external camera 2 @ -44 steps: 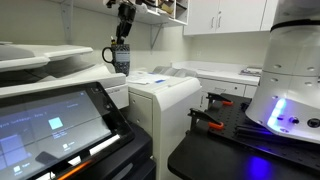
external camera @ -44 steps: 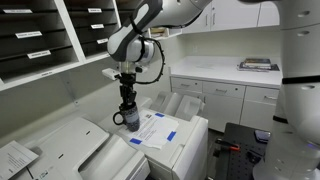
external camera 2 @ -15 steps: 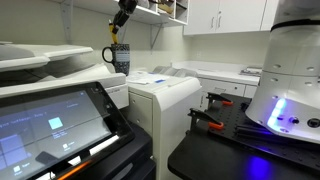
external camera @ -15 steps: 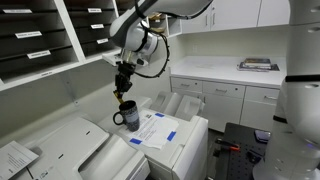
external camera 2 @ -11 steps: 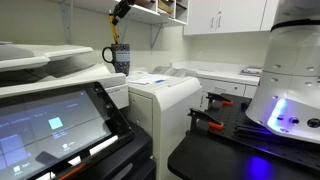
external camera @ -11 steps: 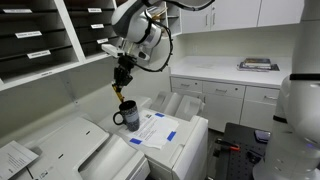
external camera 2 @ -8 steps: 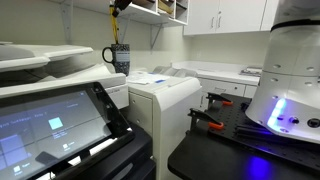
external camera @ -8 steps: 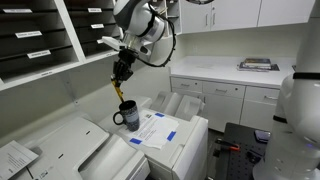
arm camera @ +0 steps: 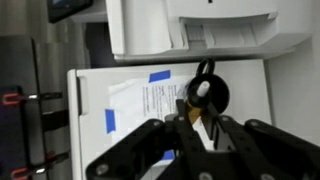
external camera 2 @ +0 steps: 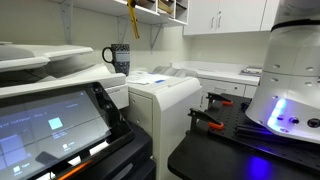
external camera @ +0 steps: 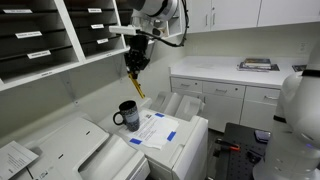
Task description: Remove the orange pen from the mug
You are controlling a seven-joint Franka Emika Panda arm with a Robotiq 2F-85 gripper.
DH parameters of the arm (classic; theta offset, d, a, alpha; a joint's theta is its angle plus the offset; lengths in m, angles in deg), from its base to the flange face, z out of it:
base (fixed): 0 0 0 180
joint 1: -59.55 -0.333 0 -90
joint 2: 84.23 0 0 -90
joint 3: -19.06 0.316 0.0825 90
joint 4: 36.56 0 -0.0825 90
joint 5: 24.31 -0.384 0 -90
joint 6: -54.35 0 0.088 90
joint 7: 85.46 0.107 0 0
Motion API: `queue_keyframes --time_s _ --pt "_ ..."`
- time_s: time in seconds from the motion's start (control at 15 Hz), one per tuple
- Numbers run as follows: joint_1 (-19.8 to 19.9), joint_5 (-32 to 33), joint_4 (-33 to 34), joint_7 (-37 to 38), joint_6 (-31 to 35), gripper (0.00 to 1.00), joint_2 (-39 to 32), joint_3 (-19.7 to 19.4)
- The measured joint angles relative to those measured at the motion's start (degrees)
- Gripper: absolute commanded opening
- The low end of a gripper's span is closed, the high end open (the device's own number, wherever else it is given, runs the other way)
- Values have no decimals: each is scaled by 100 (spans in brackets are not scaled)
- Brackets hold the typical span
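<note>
Wrist view: the gripper [arm camera: 203, 122] looks steeply down at an angle. The orange pen [arm camera: 206, 134] is pinched between its two fingers, which are closed nearly together on the thin shaft. The mug [arm camera: 212, 95] lies below and to one side of the pen tip, on the surface [arm camera: 92, 90] beside a printed sheet [arm camera: 140, 100] taped at its corners. Risk noted: the grip area on so narrow a shaft looks small. If the pen slips or pivots between the pads, it probably drops beside the mug, because the mug is off to one side.

In an exterior view, the gripper [external camera: 135, 68] hangs well above the mug [external camera: 127, 116], clamped on the upper end of the orange pen [external camera: 139, 88]. The pen points down at a slight tilt, and its lower tip is clear of the mug rim, with open air between them. Risk: a swinging tip could clip the rim or handle on a sideways move made too low, tipping the mug on the surface [external camera: 190, 125]. The shelving close behind the arm leaves little room for a wide swing.

In an exterior view, the orange pen [external camera 2: 131, 22] hangs down from the top edge, high above and to one side of the mug [external camera 2: 118, 58]. The gripper is cut off by the frame, so its opening cannot be judged here. Risk: a release from this height would likely let the pen bounce off the surface [external camera 2: 160, 88] and roll to the floor.
</note>
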Motion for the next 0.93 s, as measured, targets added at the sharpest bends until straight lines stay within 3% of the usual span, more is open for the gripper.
queue_keyframes --time_s 0.27,0.53,0.93 --pt "-1 1410 -260 58 -622 5 343 209" --pt "-24 2650 -1334 275 -443 5 718 772" --pt "-25 4513 -3175 1861 1916 5 782 1503"
